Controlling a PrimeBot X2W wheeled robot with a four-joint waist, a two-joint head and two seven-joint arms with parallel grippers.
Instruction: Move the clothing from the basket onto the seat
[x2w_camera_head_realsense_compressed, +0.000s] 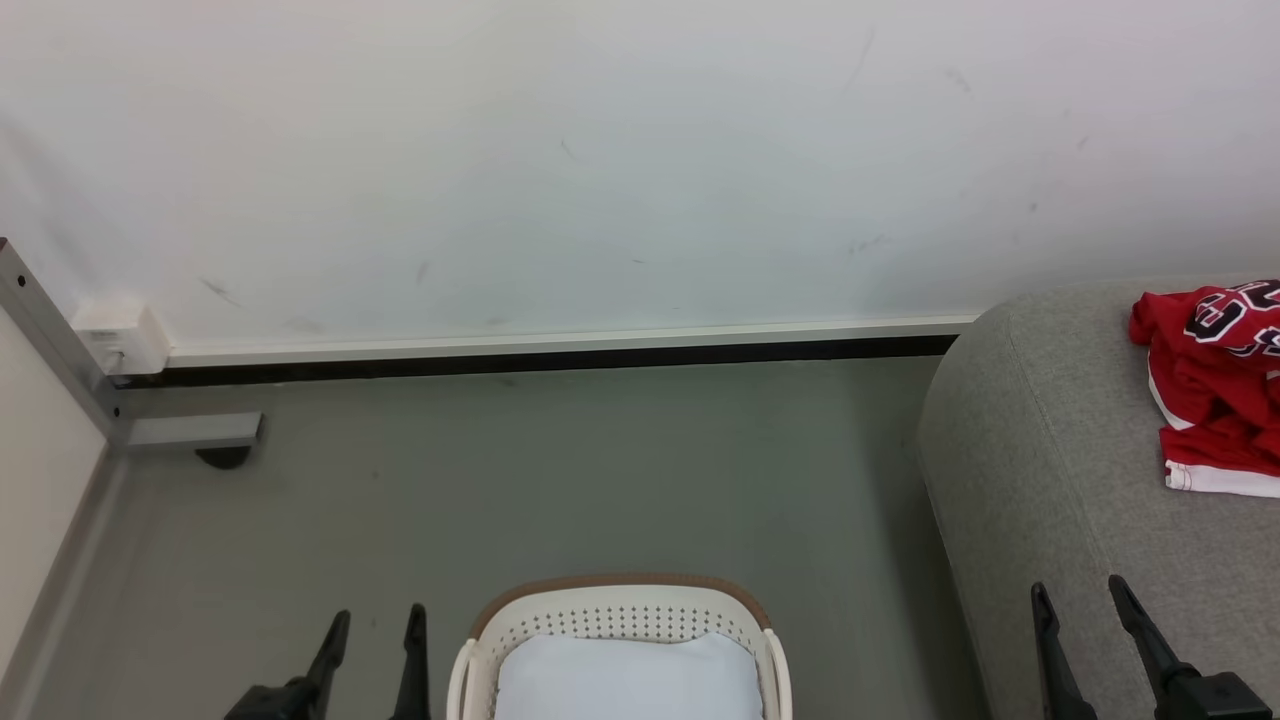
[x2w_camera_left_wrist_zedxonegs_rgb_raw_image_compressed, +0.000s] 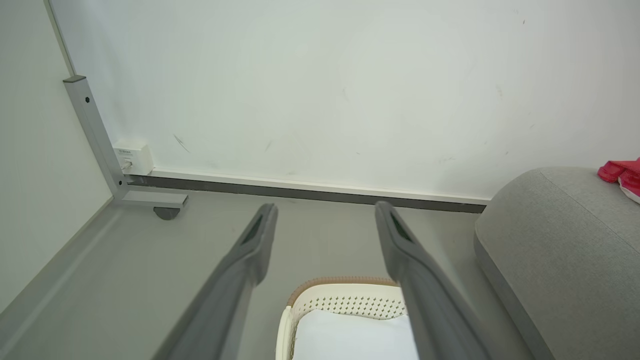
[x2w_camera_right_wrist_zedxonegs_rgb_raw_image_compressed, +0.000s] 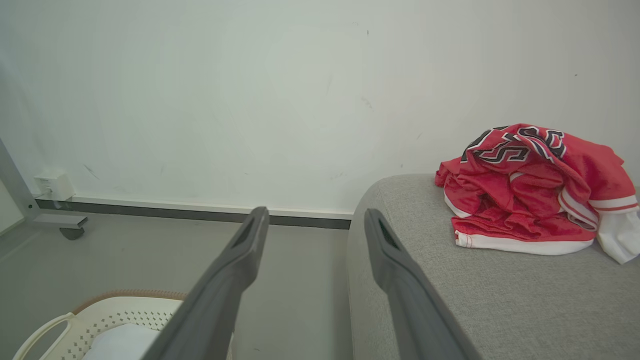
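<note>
Red clothing with white trim (x2w_camera_head_realsense_compressed: 1215, 385) lies crumpled on the grey seat (x2w_camera_head_realsense_compressed: 1060, 470) at the right; the right wrist view shows that clothing (x2w_camera_right_wrist_zedxonegs_rgb_raw_image_compressed: 530, 195) bunched on the seat (x2w_camera_right_wrist_zedxonegs_rgb_raw_image_compressed: 500, 295) with black-and-white lettering on top. The cream basket (x2w_camera_head_realsense_compressed: 620, 610) with a brown rim stands on the floor at the bottom centre, and a pale white fabric (x2w_camera_head_realsense_compressed: 625, 680) lies inside it. My left gripper (x2w_camera_head_realsense_compressed: 378, 625) is open, left of the basket. My right gripper (x2w_camera_head_realsense_compressed: 1078, 595) is open over the seat's front left part, nothing between its fingers.
A white wall with a dark baseboard (x2w_camera_head_realsense_compressed: 560, 355) runs behind the grey floor. A metal frame leg on a caster (x2w_camera_head_realsense_compressed: 222, 455) and a white wall box (x2w_camera_head_realsense_compressed: 120, 338) sit at the far left. A pale panel (x2w_camera_head_realsense_compressed: 30, 480) borders the left edge.
</note>
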